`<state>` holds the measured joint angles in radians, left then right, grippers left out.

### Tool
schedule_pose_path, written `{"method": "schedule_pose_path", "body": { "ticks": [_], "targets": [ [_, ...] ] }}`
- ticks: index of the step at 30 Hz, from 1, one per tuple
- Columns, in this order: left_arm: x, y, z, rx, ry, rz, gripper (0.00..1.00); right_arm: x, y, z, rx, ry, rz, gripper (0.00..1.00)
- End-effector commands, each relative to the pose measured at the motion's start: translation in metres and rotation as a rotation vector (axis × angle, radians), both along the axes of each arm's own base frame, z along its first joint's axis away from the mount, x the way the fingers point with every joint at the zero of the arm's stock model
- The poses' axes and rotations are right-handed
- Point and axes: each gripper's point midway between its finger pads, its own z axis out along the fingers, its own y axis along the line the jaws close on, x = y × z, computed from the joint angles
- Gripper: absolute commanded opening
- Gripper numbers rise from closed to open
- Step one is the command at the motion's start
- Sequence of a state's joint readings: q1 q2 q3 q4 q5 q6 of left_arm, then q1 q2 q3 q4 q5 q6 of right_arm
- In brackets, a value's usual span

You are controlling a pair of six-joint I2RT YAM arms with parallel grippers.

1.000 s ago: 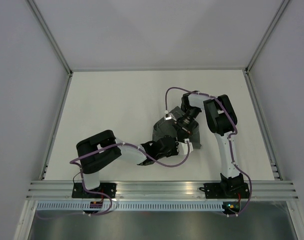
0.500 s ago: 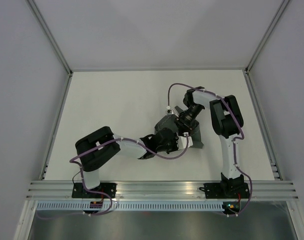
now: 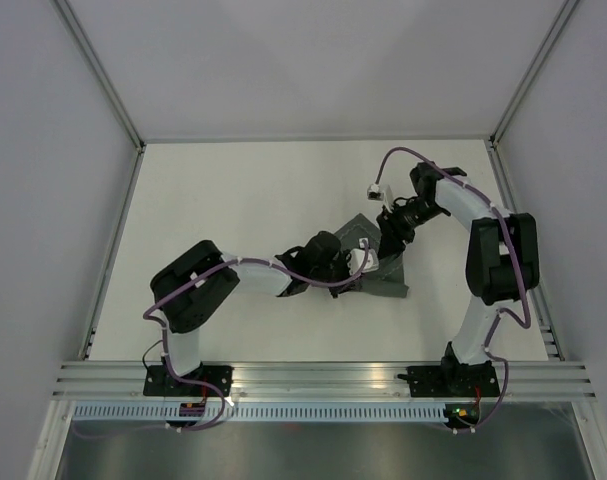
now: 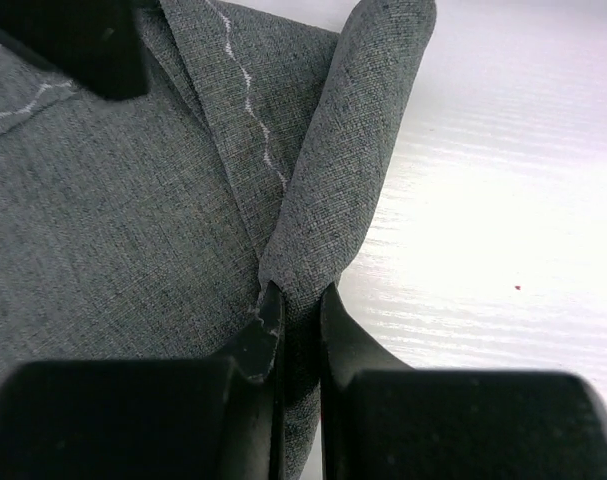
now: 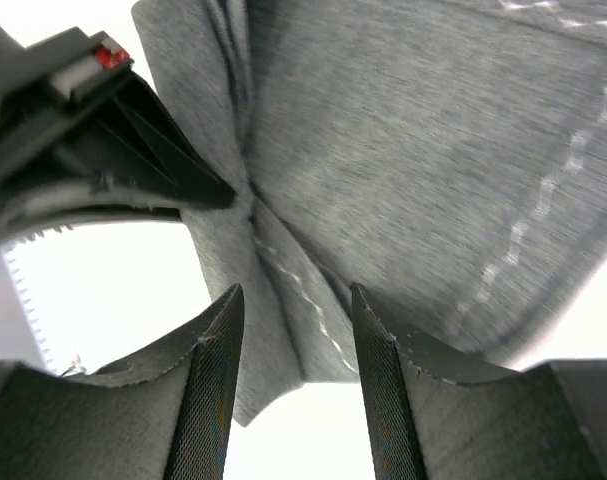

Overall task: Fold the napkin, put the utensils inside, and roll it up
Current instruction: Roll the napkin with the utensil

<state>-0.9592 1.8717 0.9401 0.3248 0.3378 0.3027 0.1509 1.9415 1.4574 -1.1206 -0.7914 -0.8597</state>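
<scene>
The napkin (image 3: 387, 281) lies bunched at centre-right of the white table (image 3: 233, 200), with open surface on every side. Both wrist views show the left gripper (image 4: 299, 318) clenched on a rolled fold, beside pale stitching (image 4: 251, 100). The right wrist view shows the right gripper (image 5: 293, 330) released, its jaws spread above the cloth.

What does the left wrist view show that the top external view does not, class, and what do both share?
Left wrist only: pale stitching, and the left gripper with jaws shut on a rolled fold of the napkin. Top external only: the whole right arm, and where the napkin lies on the table. Both: the dark grey napkin, with the left gripper at it.
</scene>
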Motion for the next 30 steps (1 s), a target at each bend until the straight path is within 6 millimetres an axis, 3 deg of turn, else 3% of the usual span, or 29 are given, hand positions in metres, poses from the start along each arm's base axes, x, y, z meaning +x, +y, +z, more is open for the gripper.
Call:
{"method": "schedule_pose_path", "body": {
  "ticks": [1, 6, 11, 12, 16, 19, 30],
  "targets": [
    [-0.049, 0.038, -0.053, 0.140, 0.399, -0.023, 0.02, 0.011, -0.006, 0.023, 0.033, -0.204, -0.042, 0.53],
    [-0.048, 0.039, -0.047, 0.110, 0.590, -0.045, 0.02, 0.004, -0.015, 0.030, 0.006, -0.384, -0.058, 0.57],
    [-0.049, 0.046, -0.059, 0.161, 0.752, -0.026, 0.02, -0.015, -0.010, 0.028, -0.036, -0.545, -0.001, 0.59],
    [-0.047, 0.041, -0.054, 0.147, 0.774, -0.037, 0.02, -0.017, -0.011, 0.023, -0.075, -0.565, 0.004, 0.59],
    [-0.041, 0.042, -0.054, 0.148, 0.856, -0.021, 0.02, -0.042, 0.016, 0.000, -0.137, -0.672, 0.098, 0.61],
    [-0.037, 0.042, -0.054, 0.142, 0.906, -0.008, 0.02, -0.049, 0.029, -0.010, -0.169, -0.729, 0.130, 0.61],
    [-0.026, 0.036, -0.060, 0.149, 0.972, 0.024, 0.02, -0.061, 0.046, -0.040, -0.252, -0.760, 0.218, 0.61]
  ]
}}
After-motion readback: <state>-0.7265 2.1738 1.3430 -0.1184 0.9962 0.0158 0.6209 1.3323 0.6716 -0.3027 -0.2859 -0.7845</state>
